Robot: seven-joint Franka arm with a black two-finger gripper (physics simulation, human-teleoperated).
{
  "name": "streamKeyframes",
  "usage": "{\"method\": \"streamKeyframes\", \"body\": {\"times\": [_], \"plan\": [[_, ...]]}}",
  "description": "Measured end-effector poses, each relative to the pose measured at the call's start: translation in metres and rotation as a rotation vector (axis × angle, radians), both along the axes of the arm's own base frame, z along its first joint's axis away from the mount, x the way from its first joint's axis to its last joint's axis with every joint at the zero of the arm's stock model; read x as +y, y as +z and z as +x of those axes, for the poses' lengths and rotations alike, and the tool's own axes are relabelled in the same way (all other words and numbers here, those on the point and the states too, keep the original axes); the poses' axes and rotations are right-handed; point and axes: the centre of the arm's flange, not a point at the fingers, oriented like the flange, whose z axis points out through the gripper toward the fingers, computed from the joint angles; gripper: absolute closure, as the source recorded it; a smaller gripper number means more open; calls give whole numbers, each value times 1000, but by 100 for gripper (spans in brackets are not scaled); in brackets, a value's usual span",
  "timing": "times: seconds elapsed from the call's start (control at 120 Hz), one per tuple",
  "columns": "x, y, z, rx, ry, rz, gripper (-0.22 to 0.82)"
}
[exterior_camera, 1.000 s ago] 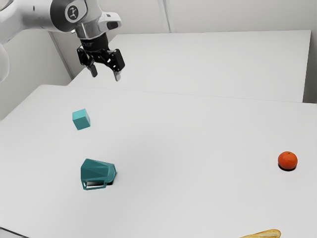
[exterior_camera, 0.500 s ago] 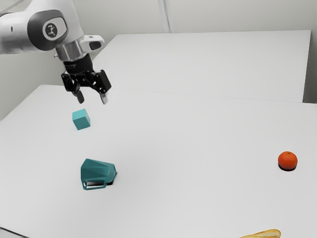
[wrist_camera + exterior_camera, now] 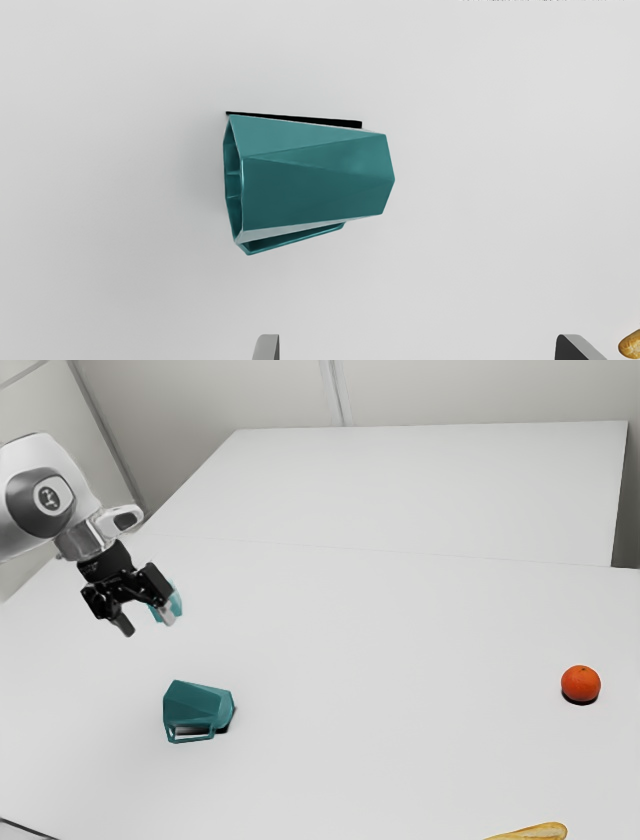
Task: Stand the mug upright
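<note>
Mug (image 3: 198,708) on its side on the table (image 3: 400,660), mouth toward the exterior view's left; gripper (image 3: 147,622) spread wide, empty, raised well apart from the mug. The mug is probably light and stiff, its smooth, tapering facets somewhat slippery; best held across the body near the rim

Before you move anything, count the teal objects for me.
2. The mug lies on its side on the table; the cube, partly hidden, is beyond it in the exterior view. Others could be hidden behind the arm.
</note>
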Motion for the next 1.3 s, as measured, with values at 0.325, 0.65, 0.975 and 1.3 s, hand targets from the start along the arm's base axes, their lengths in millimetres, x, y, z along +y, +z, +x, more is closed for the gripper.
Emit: {"method": "streamKeyframes", "body": {"times": [0.325, 0.65, 0.975, 1.3], "plan": [[53, -74, -20, 14, 18, -140, 0], [78, -139, -22, 44, 0, -304, 0], [83, -163, -15, -73, -81, -402, 0], [70, -193, -5, -140, -136, -498, 0]]}}
